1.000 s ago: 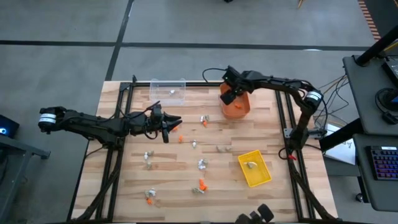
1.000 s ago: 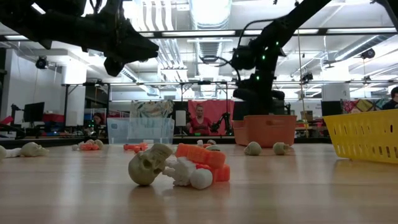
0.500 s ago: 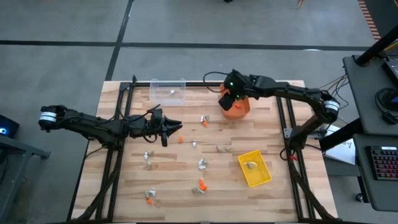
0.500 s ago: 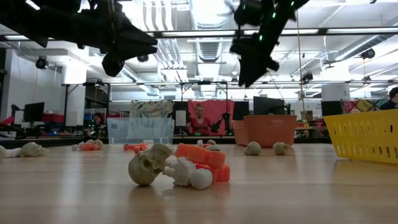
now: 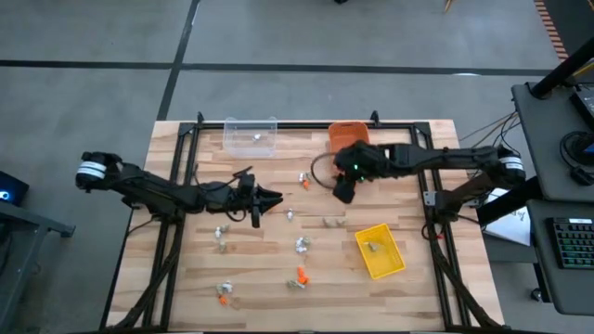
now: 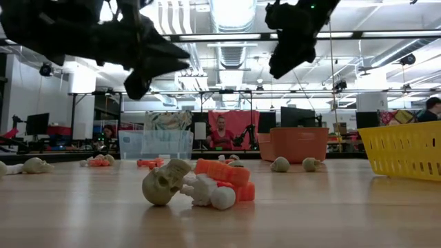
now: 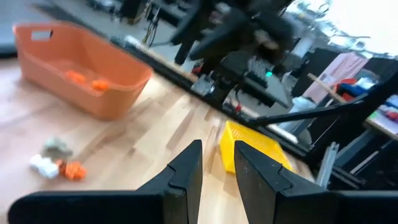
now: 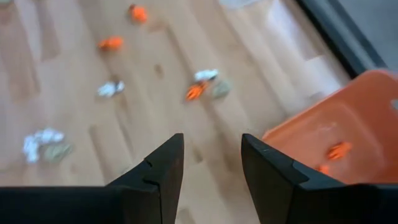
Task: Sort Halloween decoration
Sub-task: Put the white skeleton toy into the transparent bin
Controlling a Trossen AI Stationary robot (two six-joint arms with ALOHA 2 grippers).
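Nearest the front edge of the table (image 5: 186, 278), trinkets (image 5: 299, 276) lie in small mixed clumps, an orange piece touching a pale one, with more scattered toward the middle. To the front right sits the yellow bin (image 5: 380, 250), already holding a piece. Mid-table, the left gripper (image 5: 269, 197) hangs above the wood with its fingers only narrowly apart and nothing between them; its wrist view shows bare gap. Across from it the right gripper (image 5: 342, 191) hovers over the centre with fingers spread and empty, looking down on several loose pieces. At the back stand the orange bin (image 5: 348, 135), with a few orange pieces inside, and the clear bin (image 5: 251, 135). The likely trouble is the clumping: closing on one piece could drag or lift its neighbour of another colour into the wrong bin. The two arms also point toward each other over the same patch, so they could collide.
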